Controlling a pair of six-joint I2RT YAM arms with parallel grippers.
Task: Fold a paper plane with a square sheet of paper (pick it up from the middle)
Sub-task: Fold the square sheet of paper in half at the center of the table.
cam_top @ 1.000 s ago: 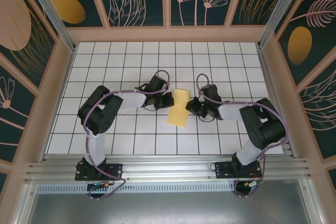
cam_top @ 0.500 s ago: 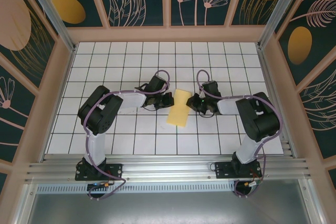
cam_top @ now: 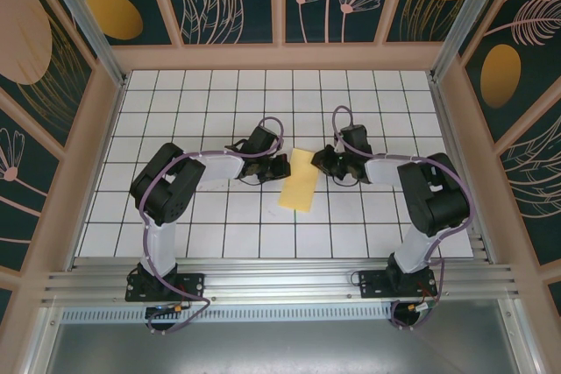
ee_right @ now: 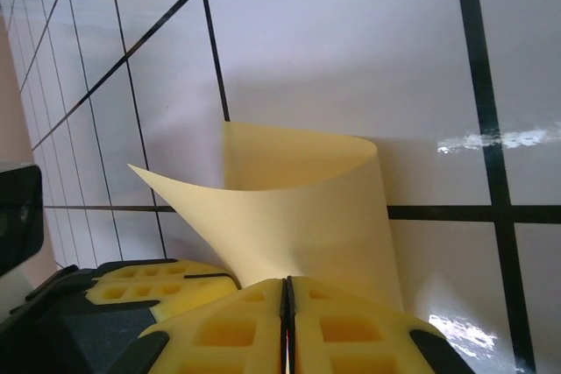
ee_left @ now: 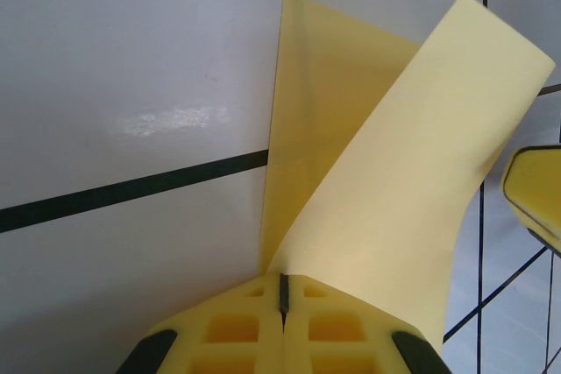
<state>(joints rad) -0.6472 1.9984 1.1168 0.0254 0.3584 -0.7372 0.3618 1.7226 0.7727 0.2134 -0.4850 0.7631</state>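
Showing plain yellow paper (cam_top: 300,180), lying slantwise as a strip at the middle of the table (cam_top: 219,234), curling over itself in a loose fold, being pinched at both sides.

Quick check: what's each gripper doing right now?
Left gripper: closed, pinching the paper.
Right gripper: closed, pinching the same paper.

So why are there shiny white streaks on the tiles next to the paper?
That is glare from the light: in the left wrist view, a streak on the table left of the paper; in the right wrist view, one to its right, plus the paper's soft shadow.
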